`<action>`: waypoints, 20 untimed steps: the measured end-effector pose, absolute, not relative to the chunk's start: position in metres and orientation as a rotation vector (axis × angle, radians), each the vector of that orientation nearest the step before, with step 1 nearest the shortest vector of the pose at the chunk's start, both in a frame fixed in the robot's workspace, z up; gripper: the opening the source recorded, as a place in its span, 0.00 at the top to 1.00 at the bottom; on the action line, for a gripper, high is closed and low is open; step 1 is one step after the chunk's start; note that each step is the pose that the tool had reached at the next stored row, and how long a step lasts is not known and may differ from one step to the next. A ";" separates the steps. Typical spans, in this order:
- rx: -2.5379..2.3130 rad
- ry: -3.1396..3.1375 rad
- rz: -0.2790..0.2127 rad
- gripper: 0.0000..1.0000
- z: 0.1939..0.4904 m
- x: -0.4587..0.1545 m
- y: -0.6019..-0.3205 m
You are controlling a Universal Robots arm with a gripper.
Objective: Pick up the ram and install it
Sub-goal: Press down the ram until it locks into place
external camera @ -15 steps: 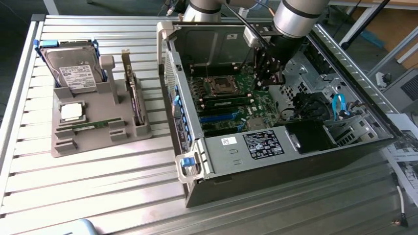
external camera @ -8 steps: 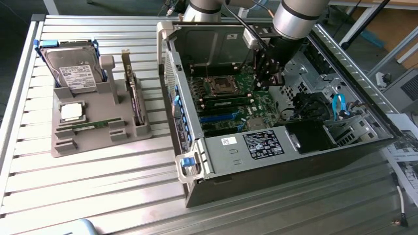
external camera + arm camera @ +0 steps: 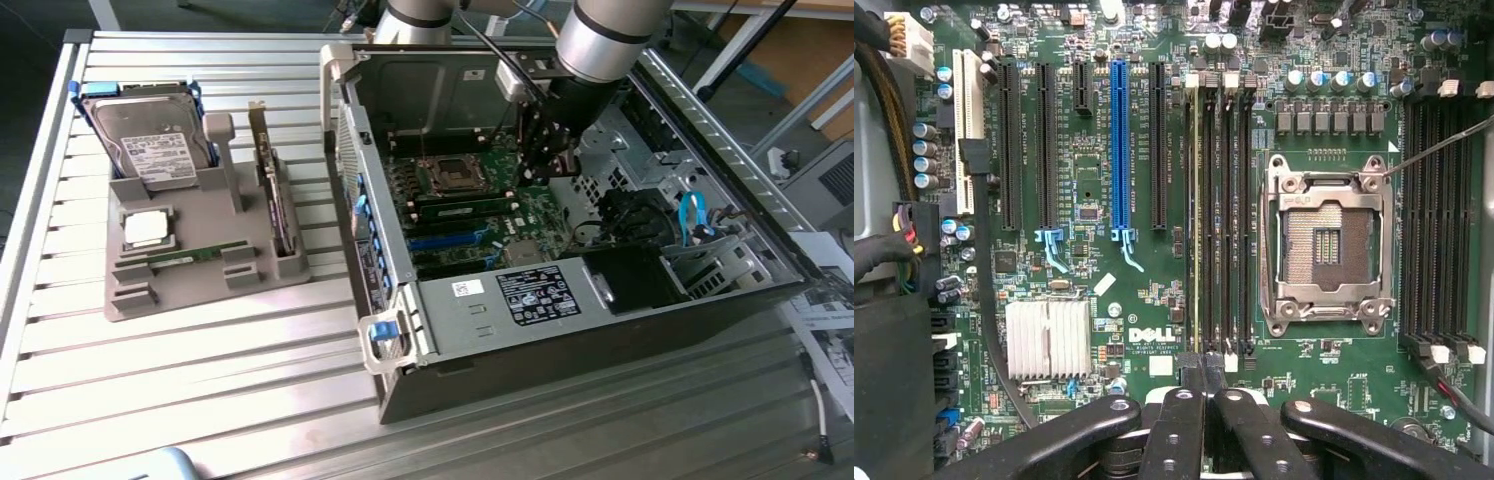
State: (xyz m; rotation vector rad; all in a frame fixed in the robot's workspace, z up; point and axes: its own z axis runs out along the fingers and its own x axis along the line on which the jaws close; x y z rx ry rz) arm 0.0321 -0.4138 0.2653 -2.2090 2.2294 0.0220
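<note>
Gripper (image 3: 1203, 372) fingers pressed together above the memory slots; wrist view shows a ram (image 3: 1197, 210) seated there. Exterior view: another ram (image 3: 183, 255) on the gray tray (image 3: 200, 290).

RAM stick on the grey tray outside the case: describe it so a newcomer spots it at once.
Left of the open computer case in the exterior view sits a grey parts tray. On it, nearer the camera than the hard drive and the square silver processor, the ram stands on its long edge: a long, narrow green strip, unlike the wider expansion card standing beside it.
</note>
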 end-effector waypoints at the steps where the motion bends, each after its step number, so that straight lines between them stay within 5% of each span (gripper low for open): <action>1: -2.209 2.229 0.022 0.89 0.264 0.032 -0.414; 20: -2.209 2.229 0.022 0.89 0.255 0.032 -0.414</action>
